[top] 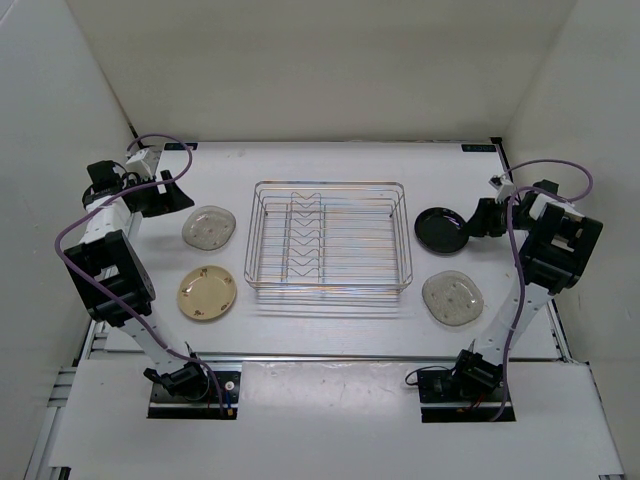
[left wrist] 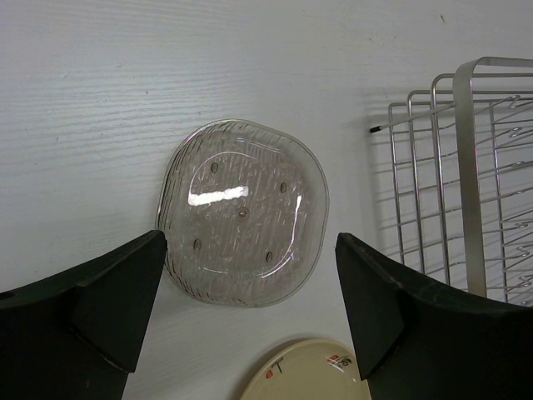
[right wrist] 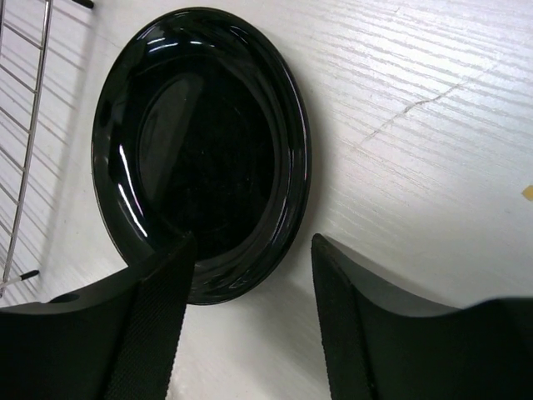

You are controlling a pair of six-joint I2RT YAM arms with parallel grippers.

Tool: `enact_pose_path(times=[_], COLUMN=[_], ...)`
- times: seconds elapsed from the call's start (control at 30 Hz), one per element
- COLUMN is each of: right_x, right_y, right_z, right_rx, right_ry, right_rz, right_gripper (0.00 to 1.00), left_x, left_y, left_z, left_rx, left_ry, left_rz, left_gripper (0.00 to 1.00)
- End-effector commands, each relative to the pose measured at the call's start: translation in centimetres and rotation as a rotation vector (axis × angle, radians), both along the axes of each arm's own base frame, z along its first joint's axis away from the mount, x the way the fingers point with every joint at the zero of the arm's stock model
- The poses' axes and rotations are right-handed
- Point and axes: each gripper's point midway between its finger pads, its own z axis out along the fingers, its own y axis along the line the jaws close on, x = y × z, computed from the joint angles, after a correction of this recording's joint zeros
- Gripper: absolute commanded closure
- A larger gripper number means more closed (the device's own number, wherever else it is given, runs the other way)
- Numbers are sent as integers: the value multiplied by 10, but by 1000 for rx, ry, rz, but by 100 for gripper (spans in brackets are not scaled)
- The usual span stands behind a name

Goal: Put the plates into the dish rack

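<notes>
The silver wire dish rack [top: 329, 238] stands empty at the table's middle; its corner shows in the left wrist view [left wrist: 466, 192]. A translucent plate [top: 209, 227] lies left of it, with the cream-yellow plate [top: 207, 293] nearer me. The glossy black plate [top: 441, 229] lies right of the rack, a second translucent plate [top: 452, 297] nearer me. My left gripper [top: 178, 195] is open and empty just behind the translucent plate [left wrist: 241, 212]; the cream plate's rim [left wrist: 308, 375] shows below. My right gripper [top: 474, 222] is open, its fingers straddling the black plate's [right wrist: 200, 150] right rim.
White walls enclose the table on three sides. Purple cables loop over both arms. The rack's raised rim stands between the two pairs of plates.
</notes>
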Motion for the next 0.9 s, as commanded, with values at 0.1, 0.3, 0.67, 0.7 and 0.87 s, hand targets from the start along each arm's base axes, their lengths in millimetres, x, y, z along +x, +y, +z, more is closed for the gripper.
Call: enact_pose_path(times=[0.1, 0.3, 0.67, 0.7, 0.87], right_x=[5, 5, -1, -1, -2], right_y=[-1, 0, -6, -6, -10], right_z=[4, 3, 0, 0, -4], right_rx=[33, 46, 46, 46, 50], right_ry=[-26, -20, 0, 0, 8], right_rz=[18, 20, 0, -1, -10], right_gripper=[44, 48, 57, 59, 66], left_x=[0, 0, -3, -3, -3], left_y=[-3, -3, -3, -3, -4], left_z=[24, 24, 22, 22, 23], left_rx=[6, 6, -10, -10, -16], left_ry=[-71, -71, -68, -68, -72], left_rz=[-30, -30, -32, -33, -39], left_gripper=[7, 7, 7, 7, 7])
